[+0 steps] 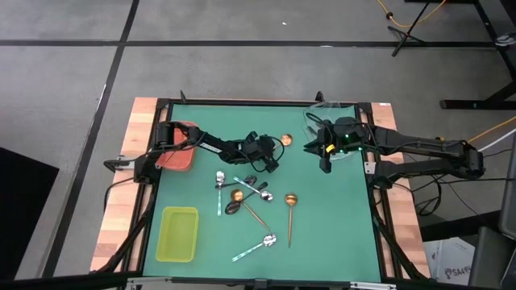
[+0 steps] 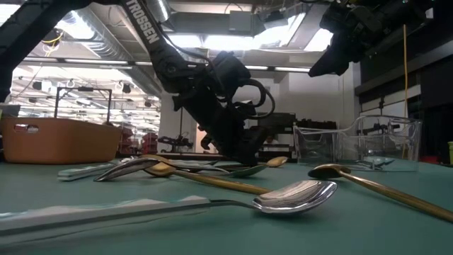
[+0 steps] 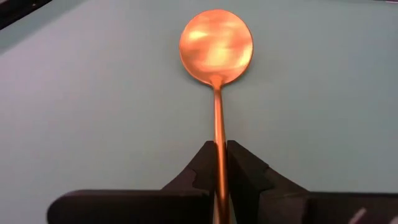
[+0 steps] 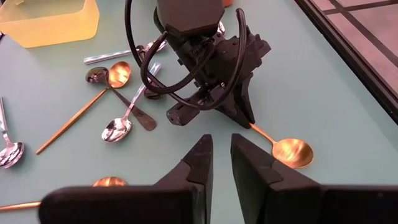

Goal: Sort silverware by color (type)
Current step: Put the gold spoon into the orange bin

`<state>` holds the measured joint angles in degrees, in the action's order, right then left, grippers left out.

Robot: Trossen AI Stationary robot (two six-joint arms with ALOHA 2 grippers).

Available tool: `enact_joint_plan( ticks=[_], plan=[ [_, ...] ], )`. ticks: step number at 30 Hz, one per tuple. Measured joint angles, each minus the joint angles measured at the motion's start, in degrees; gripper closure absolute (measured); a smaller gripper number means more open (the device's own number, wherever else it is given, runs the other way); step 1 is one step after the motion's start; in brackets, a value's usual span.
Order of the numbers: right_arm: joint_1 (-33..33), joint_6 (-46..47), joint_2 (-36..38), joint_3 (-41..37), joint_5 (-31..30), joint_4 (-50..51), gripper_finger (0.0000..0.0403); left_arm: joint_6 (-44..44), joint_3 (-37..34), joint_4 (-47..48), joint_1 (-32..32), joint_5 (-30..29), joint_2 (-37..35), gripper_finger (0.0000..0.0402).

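The left tool (image 3: pixel 221 163) is clenched on a copper spoon's (image 3: pixel 216 46) handle, low on the desk (image 3: pixel 93 93). The spoon's length runs straight ahead, bowl foremost. The right tool (image 4: pixel 221 163), nearly closed and empty, hovers just beyond that bowl.

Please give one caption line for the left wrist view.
Left gripper shut on the thin handle of a copper spoon lying on the green table.

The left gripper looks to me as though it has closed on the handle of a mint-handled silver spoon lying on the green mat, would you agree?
Not quite: the spoon is copper-gold, not mint-handled silver. The left wrist view shows the left gripper shut on the thin handle of a copper spoon lying on the green mat, as you said. The high view shows that spoon's bowl beyond the gripper.
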<state>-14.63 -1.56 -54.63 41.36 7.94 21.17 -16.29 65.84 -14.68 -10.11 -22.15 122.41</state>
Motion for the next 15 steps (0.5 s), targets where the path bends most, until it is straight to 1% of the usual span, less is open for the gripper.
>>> enact_joint_plan(
  ticks=[15],
  plan=[
    [0.01, 0.0, 0.0, 0.0, 0.0, 0.02, 0.0352, -0.02, -0.11, -1.6, 0.0, 0.2, -0.41, 0.0383]
  ],
)
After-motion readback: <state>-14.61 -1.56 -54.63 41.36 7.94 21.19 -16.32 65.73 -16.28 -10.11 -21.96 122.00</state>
